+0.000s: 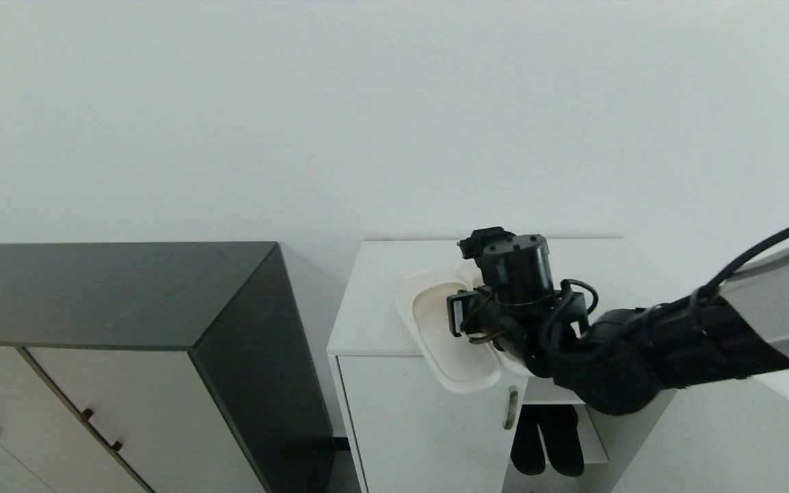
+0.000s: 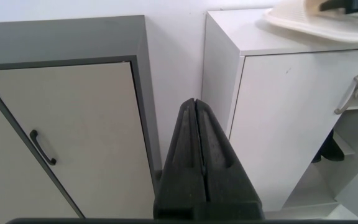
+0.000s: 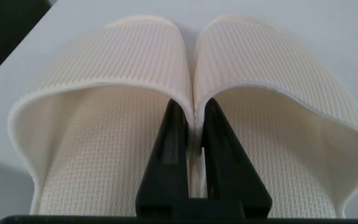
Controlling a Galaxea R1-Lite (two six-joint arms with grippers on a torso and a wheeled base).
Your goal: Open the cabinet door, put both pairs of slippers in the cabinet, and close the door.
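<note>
right gripper (image 3: 194,107) clamped on cream slippers (image 3: 129,62) (toes toward wall (image 1: 394,103)), heels overhanging cabinet (image 1: 367,301)

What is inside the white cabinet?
A pair of black slippers is in the open right half. The left half is hidden behind the closed door.

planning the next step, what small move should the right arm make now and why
Probably lift the cream slippers clear of the cabinet top: the right gripper pinches their inner edges together, and the compartment below stands open.
</note>
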